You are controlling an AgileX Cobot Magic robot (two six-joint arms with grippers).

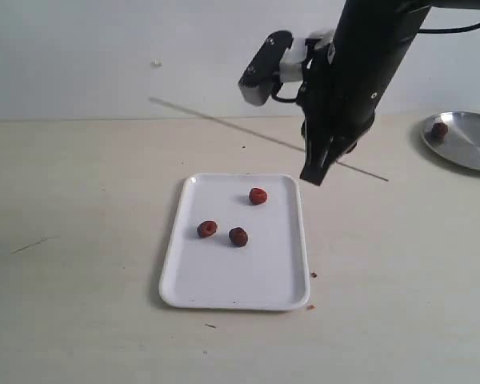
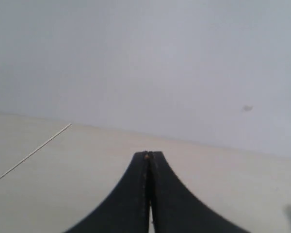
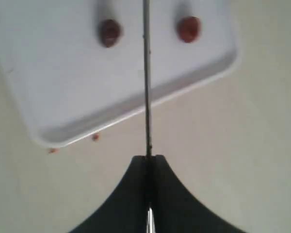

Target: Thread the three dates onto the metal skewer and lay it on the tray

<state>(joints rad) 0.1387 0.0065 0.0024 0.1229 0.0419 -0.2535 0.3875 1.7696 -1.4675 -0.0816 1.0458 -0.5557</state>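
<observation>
Right claw (image 1: 314,174) gripping the metal skewer (image 1: 224,124) — three dates (image 1: 238,237) lying loose on the tray (image 1: 224,288).

We are seeing the right claw pointing down just behind the far right corner of the tray, its jaws pressed together on the skewer; the rod is hanging slantwise above the worktop (image 1: 80,280), the long part reaching to the left, a short part sticking out on the right. The dates are lying apart from one another, none touching the rod — one toward the back right of the tray, two near its middle. The left claw (image 2: 149,156) is closed too, and we are seeing nothing held in it. A round steel plate (image 1: 472,148) carrying a lone date (image 1: 439,130) is sitting at the far right.
</observation>
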